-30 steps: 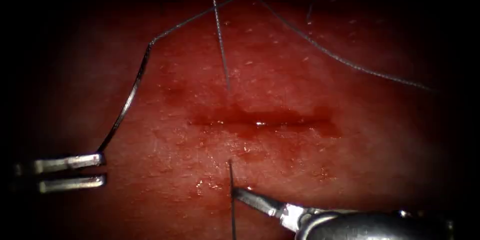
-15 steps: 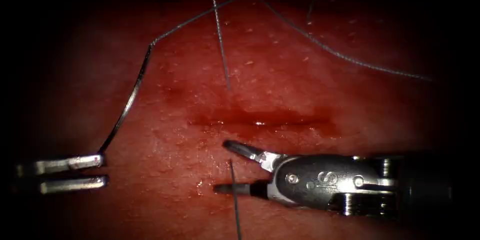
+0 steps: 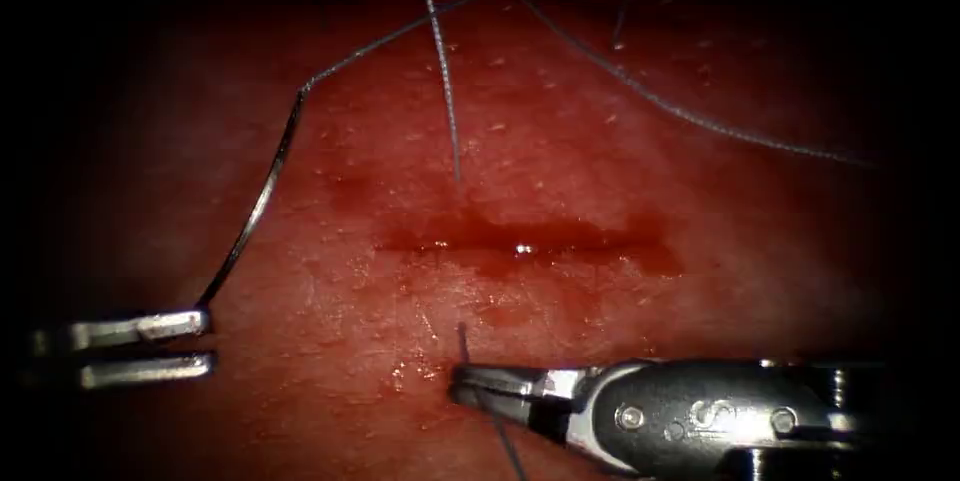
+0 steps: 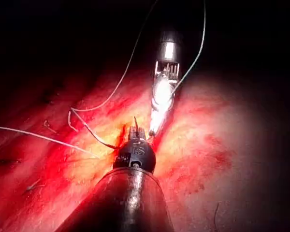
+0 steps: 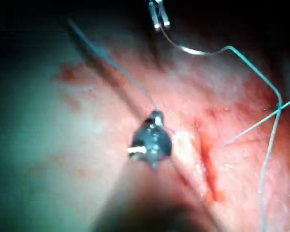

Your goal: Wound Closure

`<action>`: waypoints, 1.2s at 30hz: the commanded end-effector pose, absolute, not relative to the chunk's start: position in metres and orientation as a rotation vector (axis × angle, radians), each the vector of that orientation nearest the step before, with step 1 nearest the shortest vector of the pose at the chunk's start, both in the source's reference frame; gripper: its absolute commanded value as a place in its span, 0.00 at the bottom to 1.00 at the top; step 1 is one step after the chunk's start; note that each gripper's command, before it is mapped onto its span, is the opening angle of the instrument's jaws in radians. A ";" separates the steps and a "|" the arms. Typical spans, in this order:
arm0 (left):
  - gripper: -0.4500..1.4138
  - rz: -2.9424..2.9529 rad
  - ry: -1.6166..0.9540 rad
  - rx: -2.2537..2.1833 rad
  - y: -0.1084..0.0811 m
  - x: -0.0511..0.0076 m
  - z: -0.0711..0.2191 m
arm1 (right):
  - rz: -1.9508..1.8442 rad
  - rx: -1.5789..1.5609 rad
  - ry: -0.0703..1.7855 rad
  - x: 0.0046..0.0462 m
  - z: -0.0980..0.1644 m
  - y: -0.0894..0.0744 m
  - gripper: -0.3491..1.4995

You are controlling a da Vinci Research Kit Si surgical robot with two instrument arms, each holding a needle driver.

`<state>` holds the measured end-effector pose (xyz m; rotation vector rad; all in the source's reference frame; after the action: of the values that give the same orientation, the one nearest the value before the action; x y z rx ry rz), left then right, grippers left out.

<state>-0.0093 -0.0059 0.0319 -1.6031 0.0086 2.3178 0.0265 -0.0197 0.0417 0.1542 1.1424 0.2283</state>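
I see the left tool point(image 3: 140, 346) at the far left of the endoscope view, well apart from the cut point(image 3: 520, 241). Its jaws hold the needle point(image 3: 255, 206) close to one end of the curve. The rest of the needle rises up and to the right, free above the tissue point(image 3: 700, 341) and not inside it. In the left wrist view, a short end of the needle point(image 4: 135, 122) stands out just past these jaws.

From the far end of the needle the thread point(image 3: 640, 91) goes up, then bends down to the right across the tissue. A second strand comes down from the top and enters the tissue just above the cut. It comes out again below the cut, near the middle.

There the right tool point(image 3: 470, 386) comes in from the right, low over the tissue. Its jaws are narrow and closed on this strand, just beside the place where it leaves the tissue. The strand continues downward past the jaws.

Red fluid point(image 3: 640, 256) lies along the cut and a little below it.
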 end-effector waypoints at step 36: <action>0.00 2.318 0.009 -1.605 -0.006 -0.0099 0.032 | 0.114 0.260 1.169 0.0275 0.031 -0.030 0.32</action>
<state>-0.0093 -0.0059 0.0319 -1.6041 0.0085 2.3183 0.0270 -0.0292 0.0307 0.2552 1.1650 0.1148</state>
